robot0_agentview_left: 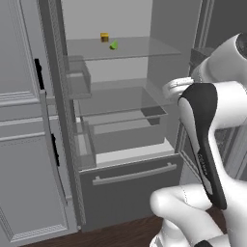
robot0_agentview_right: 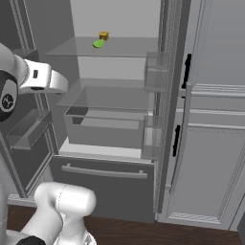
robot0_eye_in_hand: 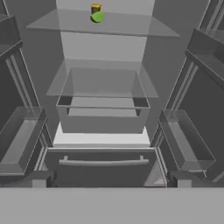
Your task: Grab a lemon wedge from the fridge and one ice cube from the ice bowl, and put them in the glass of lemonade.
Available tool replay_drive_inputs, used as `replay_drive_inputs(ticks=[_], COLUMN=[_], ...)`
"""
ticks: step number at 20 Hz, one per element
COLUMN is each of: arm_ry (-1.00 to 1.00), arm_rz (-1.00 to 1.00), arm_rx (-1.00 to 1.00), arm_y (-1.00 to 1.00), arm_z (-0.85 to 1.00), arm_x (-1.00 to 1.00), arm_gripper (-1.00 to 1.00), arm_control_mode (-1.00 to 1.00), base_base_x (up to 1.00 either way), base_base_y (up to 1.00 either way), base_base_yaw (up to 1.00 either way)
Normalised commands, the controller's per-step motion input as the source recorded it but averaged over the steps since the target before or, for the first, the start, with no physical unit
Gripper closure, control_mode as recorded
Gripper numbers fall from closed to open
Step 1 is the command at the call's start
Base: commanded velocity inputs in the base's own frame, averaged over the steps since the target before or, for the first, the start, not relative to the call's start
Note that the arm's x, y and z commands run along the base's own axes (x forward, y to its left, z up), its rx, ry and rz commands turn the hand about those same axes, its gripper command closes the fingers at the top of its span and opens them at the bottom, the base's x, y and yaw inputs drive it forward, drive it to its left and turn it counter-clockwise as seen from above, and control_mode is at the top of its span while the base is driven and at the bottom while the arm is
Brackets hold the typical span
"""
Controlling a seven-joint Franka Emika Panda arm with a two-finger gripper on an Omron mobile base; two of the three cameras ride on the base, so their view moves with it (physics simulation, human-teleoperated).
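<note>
Fridge (robot0_eye_in_hand: 105, 127) stands open before me, green lemon wedge (robot0_eye_in_hand: 97, 16) on its top shelf; my gripper (robot0_eye_in_hand: 109, 178) is spread, grasping nothing

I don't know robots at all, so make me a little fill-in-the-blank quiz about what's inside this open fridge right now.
1. Both doors of the fridge stand ____.
2. The green wedge lies on the ____ clear shelf.
3. Beside the wedge sits a small ____-coloured block.
4. Below the clear bin, the drawer is ____.

Missing words: open; top; yellow; shut
</note>
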Motion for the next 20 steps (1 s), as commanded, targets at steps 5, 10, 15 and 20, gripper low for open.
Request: replay_drive_inputs(ticks=[5,10,15,20], arm_ry=[0.0,0.0,0.0,-0.01], arm_rz=[0.0,0.0,0.0,0.0], arm_rx=[0.0,0.0,0.0,0.0], arm_y=[0.0,0.0,0.0,0.0], arm_z=[0.0,0.0,0.0,0.07], arm_x=[0.0,0.0,0.0,0.0], arm_gripper=[-1.0,-1.0,-1.0,-1.0], arm_control_mode=[1.0,1.0,1.0,-1.0], base_base_x=[1.0,0.81,0.7,0.05], base_base_y=[0.0,0.0,0.02,0.0], base_base_yaw=[0.04,-0.04,-0.08,-0.01])
